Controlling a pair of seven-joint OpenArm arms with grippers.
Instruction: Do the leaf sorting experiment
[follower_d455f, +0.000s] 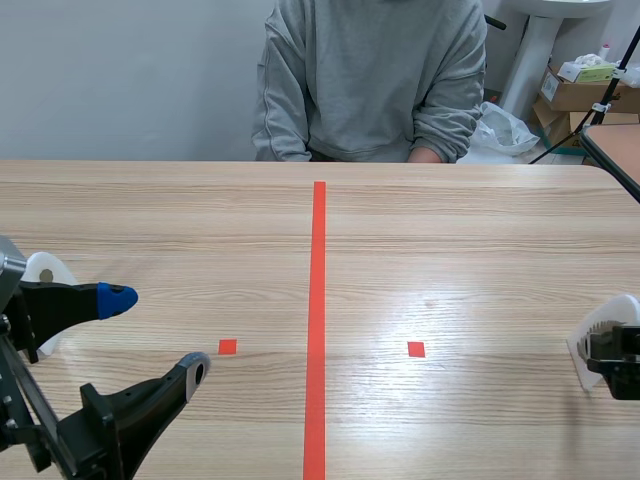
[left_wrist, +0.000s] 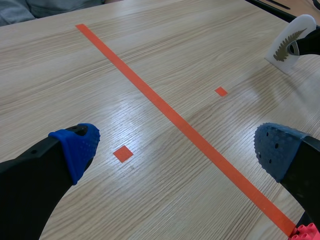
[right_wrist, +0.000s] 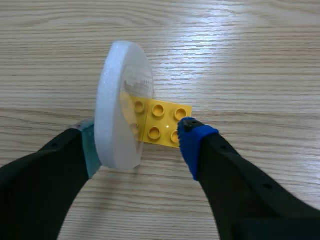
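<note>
We thought the sorting was about done. The leaf disc (right_wrist: 117, 100), white foam standing on a yellow block (right_wrist: 162, 117), was at the right edge of the table (follower_d455f: 450, 250). Our right gripper (right_wrist: 141, 141) was opening around it, one pad by the foam and one by the block. Our left gripper (left_wrist: 175, 149) hung wide apart with nothing in it. Another white disc (follower_d455f: 45, 272) stood by our left arm. Neither disc was on a red square (follower_d455f: 416, 349), but we guessed all the carrying was done.
</note>
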